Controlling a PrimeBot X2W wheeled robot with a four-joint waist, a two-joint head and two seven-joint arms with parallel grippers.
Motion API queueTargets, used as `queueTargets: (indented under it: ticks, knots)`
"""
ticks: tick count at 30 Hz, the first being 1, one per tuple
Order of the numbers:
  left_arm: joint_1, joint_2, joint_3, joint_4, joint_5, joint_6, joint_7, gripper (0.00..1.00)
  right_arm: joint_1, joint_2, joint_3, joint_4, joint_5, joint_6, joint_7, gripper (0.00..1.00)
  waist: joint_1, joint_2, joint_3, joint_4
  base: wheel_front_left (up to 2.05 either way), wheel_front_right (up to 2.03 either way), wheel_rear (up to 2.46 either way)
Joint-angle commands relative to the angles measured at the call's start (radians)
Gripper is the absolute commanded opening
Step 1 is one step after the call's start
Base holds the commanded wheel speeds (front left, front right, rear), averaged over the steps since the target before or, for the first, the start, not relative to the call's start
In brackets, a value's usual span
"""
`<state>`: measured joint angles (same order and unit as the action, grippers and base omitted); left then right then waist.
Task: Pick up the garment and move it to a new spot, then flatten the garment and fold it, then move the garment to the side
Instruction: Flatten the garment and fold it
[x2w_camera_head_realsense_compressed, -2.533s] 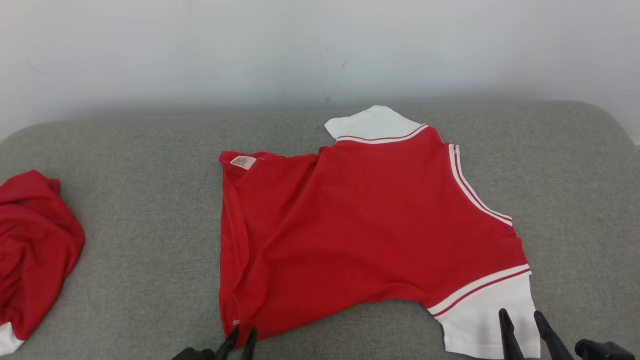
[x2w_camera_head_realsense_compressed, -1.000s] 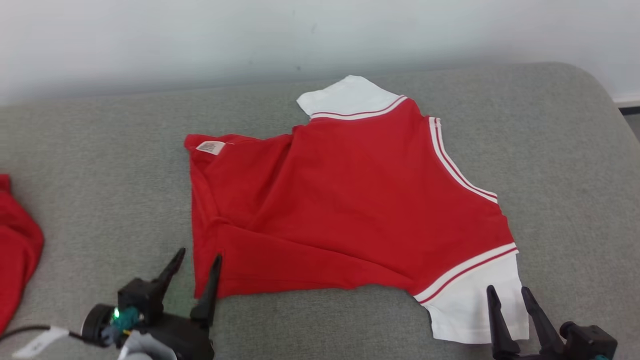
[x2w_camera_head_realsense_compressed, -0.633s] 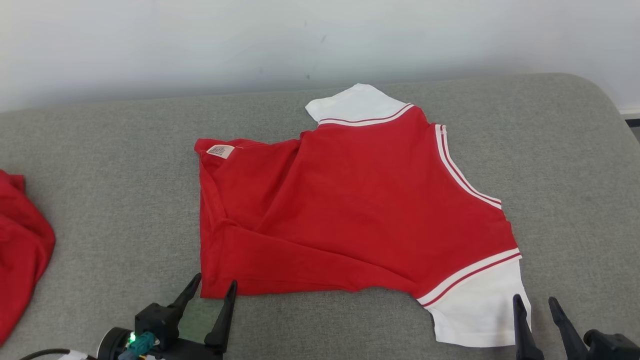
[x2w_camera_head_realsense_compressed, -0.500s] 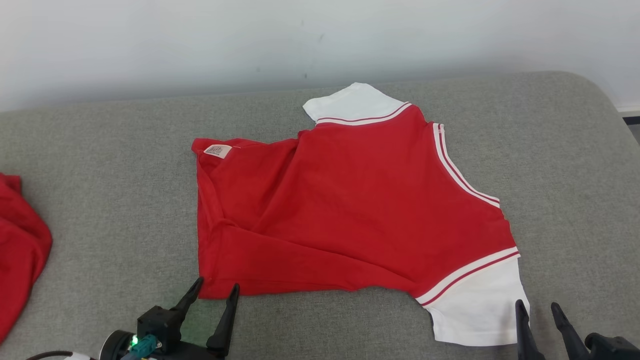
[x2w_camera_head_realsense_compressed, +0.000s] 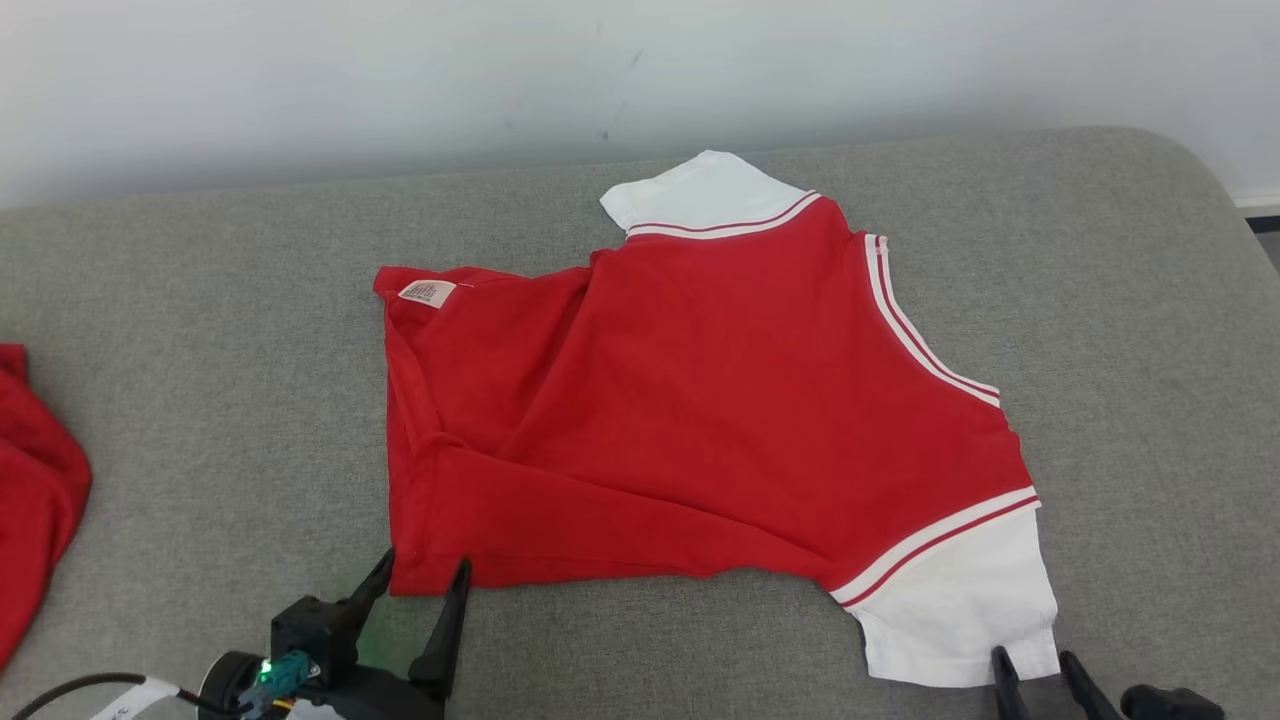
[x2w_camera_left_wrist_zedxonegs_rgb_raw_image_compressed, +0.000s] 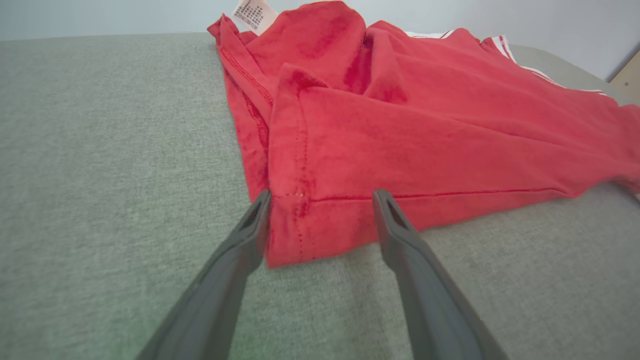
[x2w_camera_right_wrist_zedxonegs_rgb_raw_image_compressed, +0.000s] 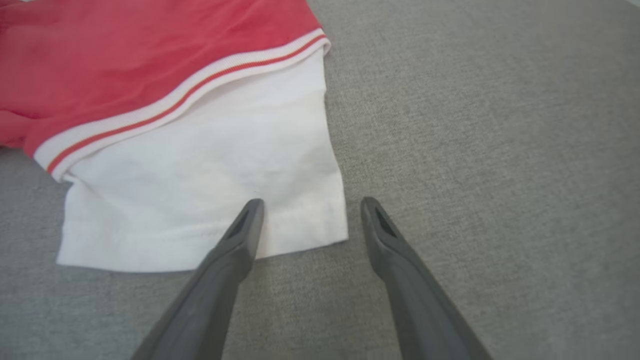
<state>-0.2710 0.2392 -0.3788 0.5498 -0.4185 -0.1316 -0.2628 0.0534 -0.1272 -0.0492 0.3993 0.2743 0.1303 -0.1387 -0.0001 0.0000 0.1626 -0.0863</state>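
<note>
Garment (x2w_camera_head_realsense_compressed: 700, 400) spread on cushion (x2w_camera_head_realsense_compressed: 200, 350), left gripper (x2w_camera_head_realsense_compressed: 423, 562) and right gripper (x2w_camera_head_realsense_compressed: 1033, 657) both wide open.
Risk: left jaws could pinch only one layer of the doubled corner (x2w_camera_left_wrist_zedxonegs_rgb_raw_image_compressed: 295, 235).

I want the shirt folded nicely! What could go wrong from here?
1. The left end effector stands open around the red shirt's doubled-over hem corner. Closing might pinch only one layer and leave the fold in.
2. The right end effector straddles just the edge of the white sleeve, with one finger over the grey cushion. Such a thin grip might slip.
3. Another red garment lies at the left. Pulling that way could tangle the two.
</note>
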Motion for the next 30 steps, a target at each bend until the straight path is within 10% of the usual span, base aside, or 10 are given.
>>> queueTargets:
  ticks: [1,2,3,4,14,30]
  knots:
    - [-0.012,-0.004,-0.001,0.005,-0.008,0.002,-0.003,1.00,-0.016,0.002,0.004,0.006,0.005,0.001,0.008,1.00,0.0001,0.0000,0.001,0.000,0.00,0.00,0.00]
    - [-0.017,-0.008,-0.003,0.012,-0.017,0.002,-0.003,0.84,-0.018,0.004,0.012,0.022,0.009,0.001,0.016,0.98,0.0001,0.0000,0.002,0.000,0.00,0.00,0.00]
    - [-0.024,-0.007,-0.015,0.010,-0.018,0.002,-0.003,0.15,-0.026,0.005,0.020,0.034,0.011,0.001,0.020,0.45,0.0001,0.0000,0.002,-0.001,0.00,0.00,0.00]
    - [-0.037,-0.003,-0.013,-0.002,-0.012,0.002,-0.003,0.00,-0.032,0.005,0.027,0.044,0.014,0.001,0.018,0.00,0.0001,0.0000,0.003,0.000,0.00,0.00,0.00]
    - [0.063,-0.002,0.027,-0.068,0.036,0.002,-0.003,0.00,-0.002,-0.012,0.015,0.048,0.075,0.001,-0.038,0.00,0.0001,0.0000,-0.026,0.015,0.00,0.00,0.00]
    - [0.185,-0.019,0.105,-0.222,0.059,0.002,-0.003,0.00,0.134,-0.010,0.009,-0.338,0.245,0.001,0.105,0.00,0.0001,0.0000,-0.035,0.019,0.00,0.00,0.00]
